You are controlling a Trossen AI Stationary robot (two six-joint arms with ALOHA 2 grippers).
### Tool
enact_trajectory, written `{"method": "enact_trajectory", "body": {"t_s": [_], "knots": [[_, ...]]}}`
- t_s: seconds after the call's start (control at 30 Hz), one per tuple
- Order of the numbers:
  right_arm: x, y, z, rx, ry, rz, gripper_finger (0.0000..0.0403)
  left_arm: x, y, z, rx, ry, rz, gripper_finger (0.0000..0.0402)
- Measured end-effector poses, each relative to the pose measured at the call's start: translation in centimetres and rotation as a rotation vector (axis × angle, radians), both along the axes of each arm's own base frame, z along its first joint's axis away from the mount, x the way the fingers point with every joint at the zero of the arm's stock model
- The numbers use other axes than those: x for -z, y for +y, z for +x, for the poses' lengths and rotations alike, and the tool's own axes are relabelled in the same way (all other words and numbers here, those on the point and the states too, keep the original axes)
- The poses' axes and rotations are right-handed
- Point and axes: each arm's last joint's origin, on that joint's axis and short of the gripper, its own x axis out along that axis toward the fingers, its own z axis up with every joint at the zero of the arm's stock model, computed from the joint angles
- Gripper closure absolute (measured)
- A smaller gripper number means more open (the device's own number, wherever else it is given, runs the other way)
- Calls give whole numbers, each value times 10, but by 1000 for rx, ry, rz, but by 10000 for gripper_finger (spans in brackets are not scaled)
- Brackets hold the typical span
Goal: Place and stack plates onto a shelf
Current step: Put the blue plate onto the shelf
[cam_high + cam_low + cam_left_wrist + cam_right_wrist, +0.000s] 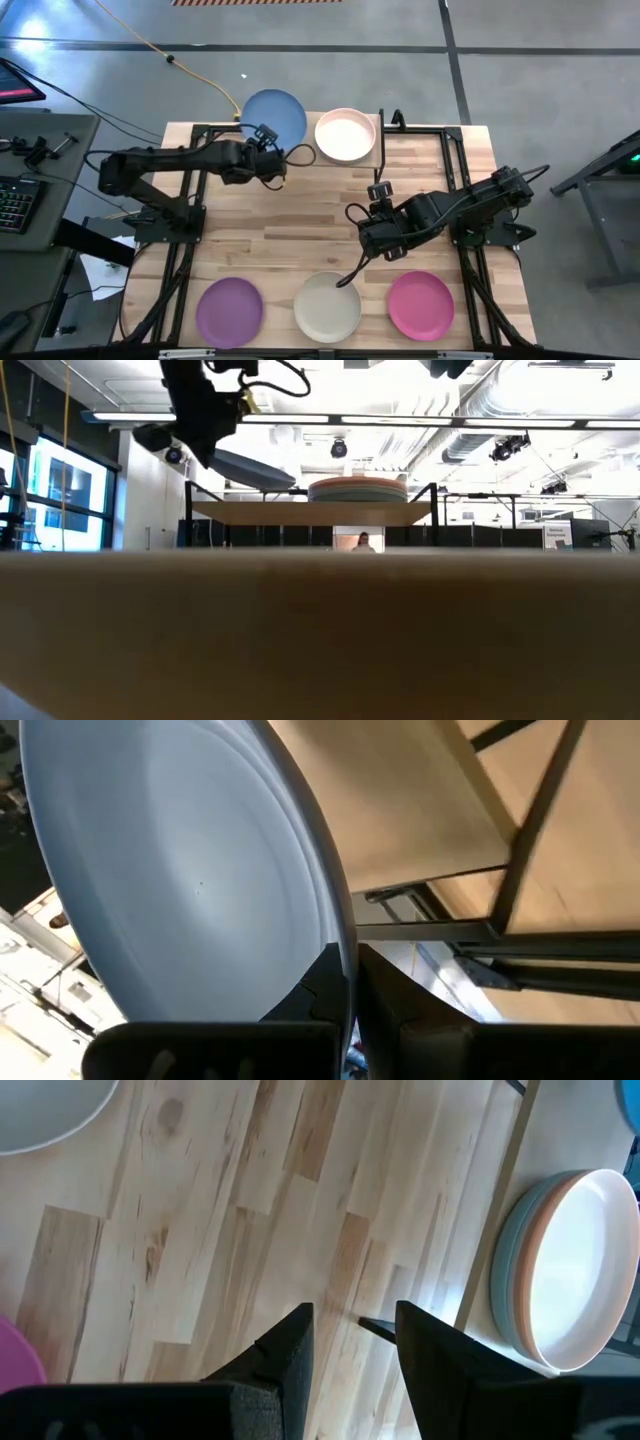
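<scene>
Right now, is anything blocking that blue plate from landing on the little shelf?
Nothing visible does. The left pincer holds the blue plate tilted above the shelf's bare half. The other half carries a stack of plates, beside the blue one, not under it.

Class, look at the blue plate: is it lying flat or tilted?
Tilted. In the low view the blue plate slopes, one edge clamped in the left gripper, above the shelf.

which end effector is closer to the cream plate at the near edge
Right. The right end effector, open, hovers just beside the cream plate, toward the table's middle. The left end effector is across the table by the shelf, shut on the blue plate.
</scene>
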Motion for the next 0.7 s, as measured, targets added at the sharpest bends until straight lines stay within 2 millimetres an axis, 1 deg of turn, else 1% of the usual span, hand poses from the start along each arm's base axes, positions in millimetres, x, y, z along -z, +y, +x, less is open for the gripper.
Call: {"method": "enact_trajectory", "body": {"t_s": [0.17,0.3,0.4,0.5,0.7], "knots": [[0,0,0,1,-6,3,279,15,11,11,-2,83,2,401],[0,0,0,0,-5,3,279,23,14,16,-14,107,1,401],[0,0,0,0,-4,6,279,26,15,18,-17,112,1,401],[0,0,0,-1,-4,6,279,26,14,19,-18,89,-26,401],[0,0,0,1,-5,6,279,25,13,24,0,-9,-105,401]]}}
